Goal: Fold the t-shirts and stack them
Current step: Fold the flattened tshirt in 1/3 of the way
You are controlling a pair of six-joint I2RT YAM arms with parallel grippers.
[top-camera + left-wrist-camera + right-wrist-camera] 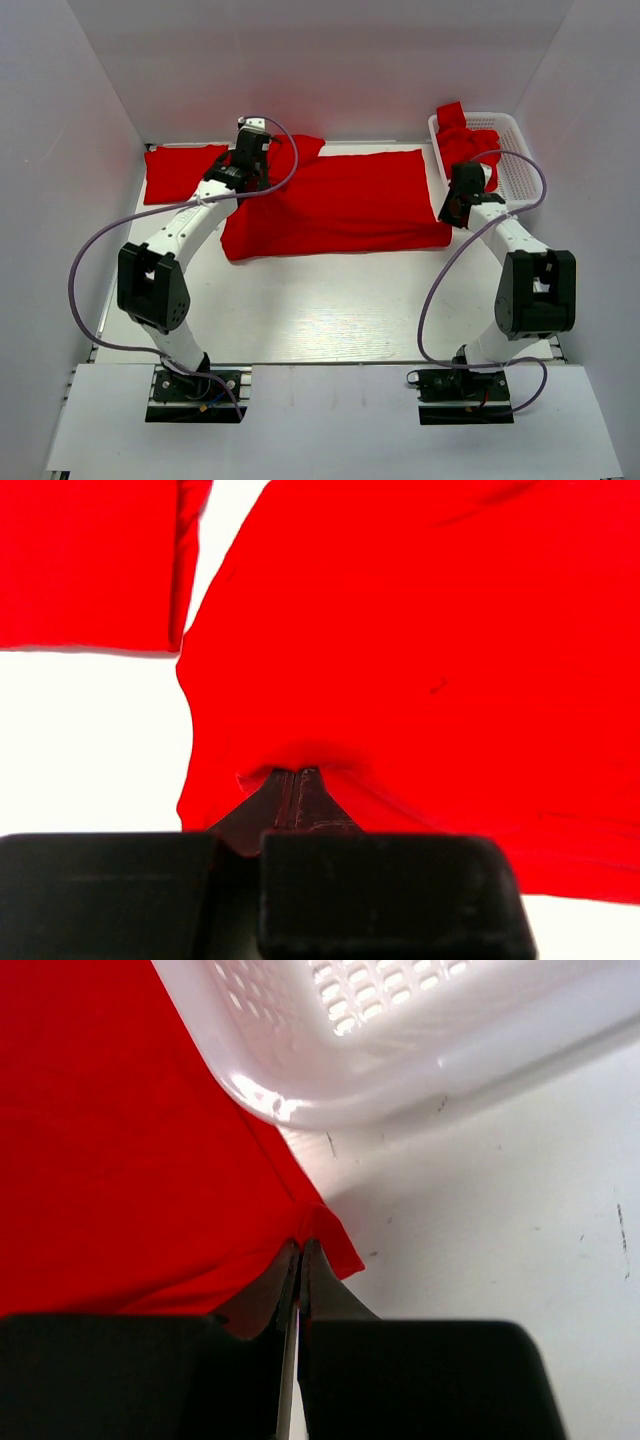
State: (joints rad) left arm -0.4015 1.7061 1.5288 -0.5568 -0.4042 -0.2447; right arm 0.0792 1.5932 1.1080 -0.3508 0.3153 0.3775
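On the white table [330, 310], past its bare near half, a bright red t-shirt [340, 205] lies spread as a broad band running left to right. Its cloth is plain, soft and mostly flat, with a few shallow wrinkles, and one flap like a sleeve pokes out at its far-left end.

The right gripper [300, 1250] sits at the shirt's near-right corner. Its jaws are pressed together with a small fold of the red hem pinched between the tips, and the corner's point sticks out just beyond them onto the table.

The left gripper [297, 780] is at the shirt's left end, a little farther back. Its jaws are closed as well and bite the cloth just inside the left edge, so the fabric puckers into a small ridge over the tips.

Left of that gripper, across a narrow strip of table, a second red t-shirt [180, 170] lies flat as a tidy rectangle near the far-left corner.

At the far right stands a white lattice basket [520, 165], its near-left corner overlapping the spread shirt's right end. Inside it more red t-shirts [462, 145] sit bunched up, one part hanging over the far rim.
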